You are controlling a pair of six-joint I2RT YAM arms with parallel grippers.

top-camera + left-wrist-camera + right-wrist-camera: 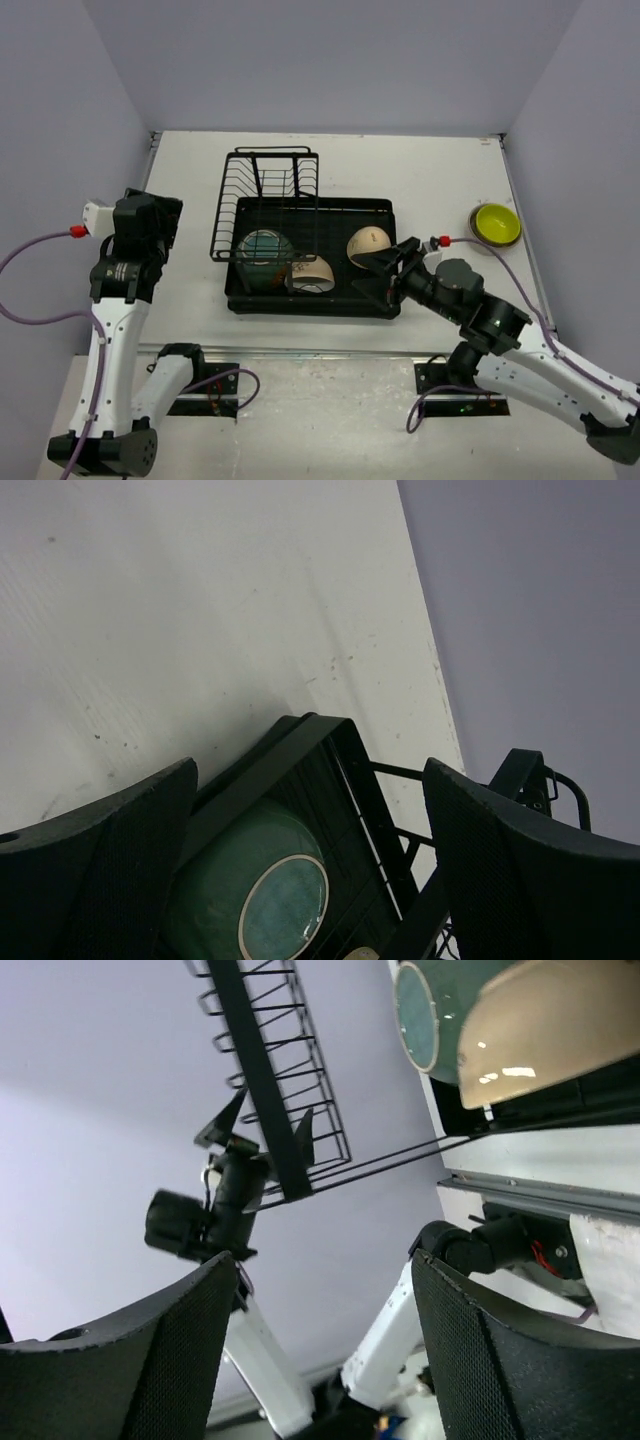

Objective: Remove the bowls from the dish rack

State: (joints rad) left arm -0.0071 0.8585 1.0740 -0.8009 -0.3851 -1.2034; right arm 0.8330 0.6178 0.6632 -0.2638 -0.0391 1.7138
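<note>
Our right gripper (380, 272), spread and empty, hovers over the dish rack's (310, 306) near-right corner. We fear it may clip the tray rim or roll the tipped cream bowl (367, 245). Our left gripper (308, 775), also released, hangs left. The teal bowl (263, 255) and banded bowl (315, 275) lie glossy in the tray. A yellow-green bowl (495, 223) sits far-right on the bench (440, 170).

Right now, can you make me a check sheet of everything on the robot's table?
Surface: white table, faint specks.
Job's things: black dish rack holds three visible bowls: teal bowl, cream bowl, beige bowl; yellow-green bowl sits outside on the table.
Clutter: nothing seen.
Hands: left hand open, left of the rack; right hand open, by the beige bowl.
Cables: purple cables loop beside both arms.
Surroundings: plain lavender walls.
</note>
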